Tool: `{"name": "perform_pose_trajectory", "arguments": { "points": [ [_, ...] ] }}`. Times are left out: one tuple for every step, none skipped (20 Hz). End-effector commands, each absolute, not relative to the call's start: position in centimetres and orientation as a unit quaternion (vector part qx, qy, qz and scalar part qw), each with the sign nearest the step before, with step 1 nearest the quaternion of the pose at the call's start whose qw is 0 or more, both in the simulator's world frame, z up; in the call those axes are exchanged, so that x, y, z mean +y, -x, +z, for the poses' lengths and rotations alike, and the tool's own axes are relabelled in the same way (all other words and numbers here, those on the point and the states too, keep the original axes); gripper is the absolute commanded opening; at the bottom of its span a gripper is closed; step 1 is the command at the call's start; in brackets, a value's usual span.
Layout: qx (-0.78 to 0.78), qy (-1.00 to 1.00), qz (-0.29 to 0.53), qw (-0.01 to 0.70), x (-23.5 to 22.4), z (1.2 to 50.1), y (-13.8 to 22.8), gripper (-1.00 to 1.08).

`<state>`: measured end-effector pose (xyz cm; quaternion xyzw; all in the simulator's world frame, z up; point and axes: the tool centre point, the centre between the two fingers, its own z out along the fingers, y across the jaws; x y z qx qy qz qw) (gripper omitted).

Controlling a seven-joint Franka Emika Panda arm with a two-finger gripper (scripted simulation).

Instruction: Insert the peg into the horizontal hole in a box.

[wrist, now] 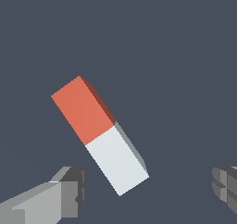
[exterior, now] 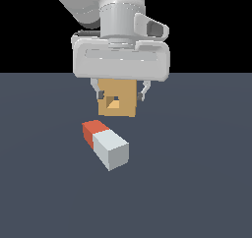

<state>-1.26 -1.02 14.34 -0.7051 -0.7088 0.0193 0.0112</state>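
We see the gripper [exterior: 121,95] hanging from the grey wrist of the arm above the dark blue-grey floor [exterior: 206,183], and it holds nothing. Its jaws stand wide apart: in the wrist view the two grey fingers [wrist: 51,197] appear at opposite sides of the picture, with only bare floor and a part of the peg between them. In the exterior view the thin grey fingers [exterior: 100,94] show under the wide grey hand.

The peg [exterior: 106,143] lies flat on the floor, below the gripper and apart from it, nearer to the camera in the exterior view. No finger touches it. It lies at a slant to the line between the two fingers. In the wrist view its white half [wrist: 116,159] reaches into the gap between the fingers, closer to one finger than to the other, and its red-orange half [wrist: 83,108] points away from the gripper, toward the box.

The tan box [exterior: 117,103] stands upright on the floor behind the gripper, its upper part hidden by the hand. The small square hole [exterior: 113,103] in its face shows between the fingertips. The box is well apart from the peg, beyond its red-orange end.
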Motion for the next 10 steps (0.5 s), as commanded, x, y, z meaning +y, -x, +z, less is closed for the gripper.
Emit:
{"name": "perform_pose_trajectory", "arguments": {
  "points": [
    [-0.709,0.705,0.019,0.011,-1.02,14.34,1.26,1.0],
    [-0.709,0.705,0.019,0.011,-1.03,14.34,1.27,1.0],
    [-0.71,0.704,0.019,0.011,-1.04,14.31,1.28,1.0],
    [-0.711,0.703,0.019,0.011,-1.05,14.28,1.3,1.0],
    [-0.713,0.701,0.019,0.011,-1.07,14.23,1.33,1.0],
    [-0.715,0.699,0.019,0.011,-1.1,14.16,1.36,1.0],
    [-0.717,0.697,0.019,0.011,-1.14,14.08,1.41,1.0],
    [-0.72,0.693,0.018,0.011,-1.18,13.99,1.46,1.0],
    [-0.724,0.69,0.018,0.01,-1.22,13.88,1.51,1.0],
    [-0.727,0.686,0.018,0.01,-1.28,13.75,1.58,1.0]
  ]
}}
